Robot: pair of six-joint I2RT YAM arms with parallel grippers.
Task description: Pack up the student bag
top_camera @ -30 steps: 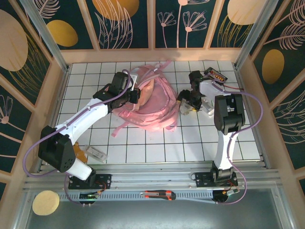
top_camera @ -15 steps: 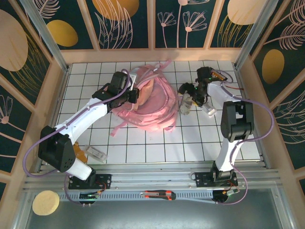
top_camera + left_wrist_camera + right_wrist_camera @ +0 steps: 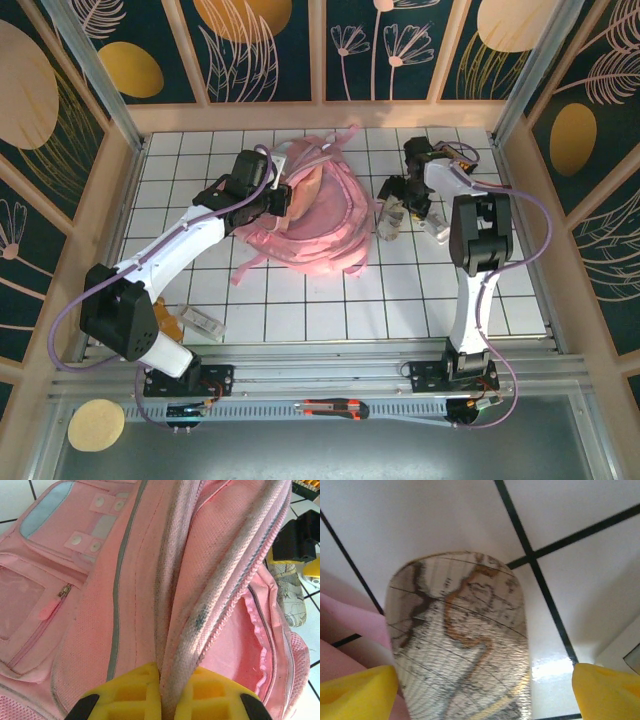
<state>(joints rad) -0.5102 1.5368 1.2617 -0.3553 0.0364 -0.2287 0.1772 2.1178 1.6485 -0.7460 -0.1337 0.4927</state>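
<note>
The student bag [image 3: 322,218] lies in the middle of the tiled table, a big pink backpack with its main opening gaping toward the right. My left gripper [image 3: 281,200] is shut on the bag's opening edge; in the left wrist view the zipper edge runs between the yellow fingers [image 3: 167,700] over the bag's pink fabric [image 3: 125,585]. A slim map-print pouch [image 3: 389,223] lies just right of the bag. My right gripper [image 3: 402,198] is above it, open, and the pouch [image 3: 460,645] sits between its spread fingers [image 3: 485,692] with a gap on the right side.
A white flat object [image 3: 440,232] lies right of the pouch, and a small dark box [image 3: 453,156] sits at the back right. A clear plastic case [image 3: 203,321] rests near the left arm's base. A utility knife [image 3: 335,408] and a yellow disc [image 3: 96,424] lie off the table, in front.
The right arm has swung and its wrist has shifted a little toward the back, staying over the map-print pouch. The left gripper and the bag have stayed put.
</note>
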